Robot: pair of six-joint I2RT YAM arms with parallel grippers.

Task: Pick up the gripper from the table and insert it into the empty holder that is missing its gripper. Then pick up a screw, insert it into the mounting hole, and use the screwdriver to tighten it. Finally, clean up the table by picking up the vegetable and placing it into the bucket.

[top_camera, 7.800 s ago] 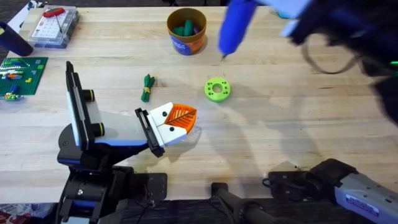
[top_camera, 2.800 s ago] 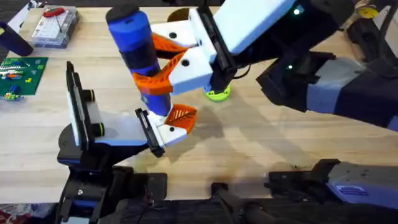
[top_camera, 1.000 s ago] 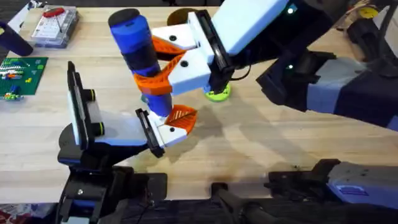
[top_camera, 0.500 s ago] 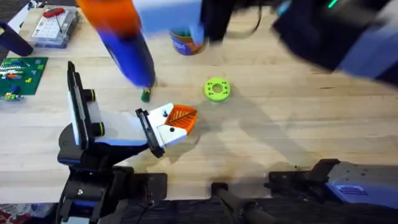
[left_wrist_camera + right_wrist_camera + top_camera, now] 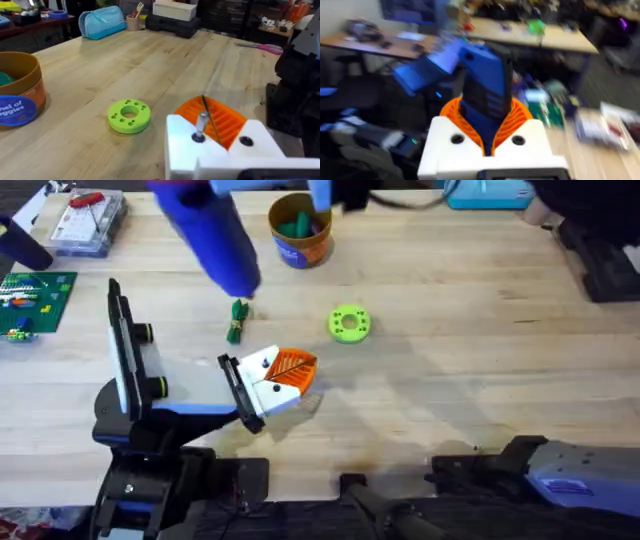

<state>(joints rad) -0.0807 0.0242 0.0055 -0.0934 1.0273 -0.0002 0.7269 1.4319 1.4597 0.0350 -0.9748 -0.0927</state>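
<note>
the right end effector [image 5: 487, 142] holds the screwdriver [image 5: 210, 240] tight and swings it fast over the bench [image 5: 480, 350]; it could strike the bucket [image 5: 299, 230] or slip. half a second ago it hung lower, over the vegetable [image 5: 237, 321]. the screw [image 5: 201, 125] stands proud in the holder [image 5: 270, 385]. i cannot tell the left end effector's state.

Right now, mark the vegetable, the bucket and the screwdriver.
vegetable [image 5: 237, 321], overhead view, its tied middle.
bucket [image 5: 299, 247], overhead view, its blue label band.
screwdriver [image 5: 213, 248], overhead view, its blue body.
</note>
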